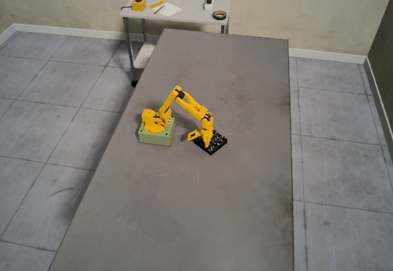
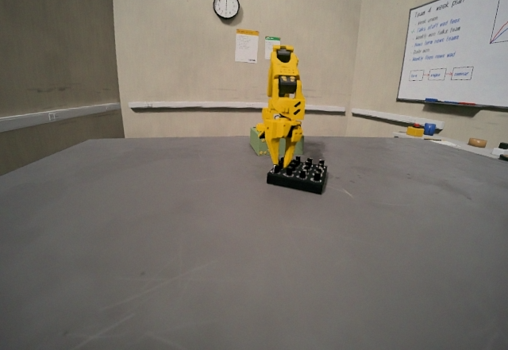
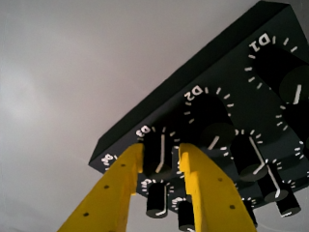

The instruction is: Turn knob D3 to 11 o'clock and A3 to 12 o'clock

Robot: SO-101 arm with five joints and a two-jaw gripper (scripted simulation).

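Along your grey bench (image 1: 206, 214) (image 2: 246, 235) (image 3: 48, 72), the black rectangular knob box (image 1: 218, 149) (image 2: 295, 182) (image 3: 193, 73) sits under the yellow two-fingered hand (image 1: 207, 145) (image 2: 279, 167) (image 3: 161, 150). It's nearly closed, straddling black cylindrical knob D3 (image 3: 153, 156); you can't tell whether it grips. Turning needs D3 centred between both fingers.
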